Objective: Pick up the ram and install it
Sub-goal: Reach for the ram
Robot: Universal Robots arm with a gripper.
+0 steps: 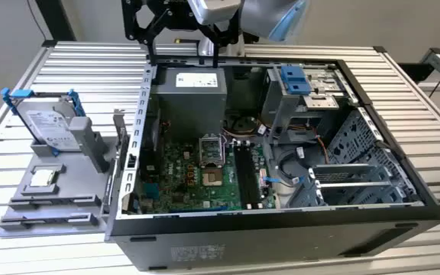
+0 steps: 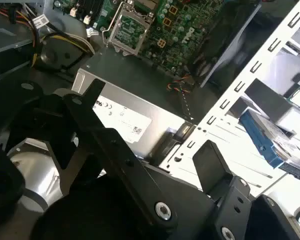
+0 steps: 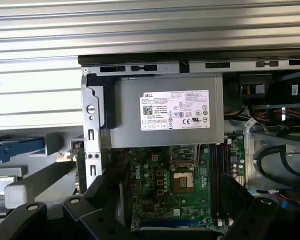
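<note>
By the desk's (image 1: 90, 63) edge at the exterior view's left, a grey tray (image 1: 21, 220) carries a drive (image 1: 48, 129) and a small chip (image 1: 43, 177). Just beside it, mid-desk, lies the open case (image 1: 281, 229). The hand (image 1: 183, 57) hangs over the case's far corner above the power supply (image 1: 193, 94), fingers spread wide, pinching nothing. I cannot tell where the ram is.
</note>
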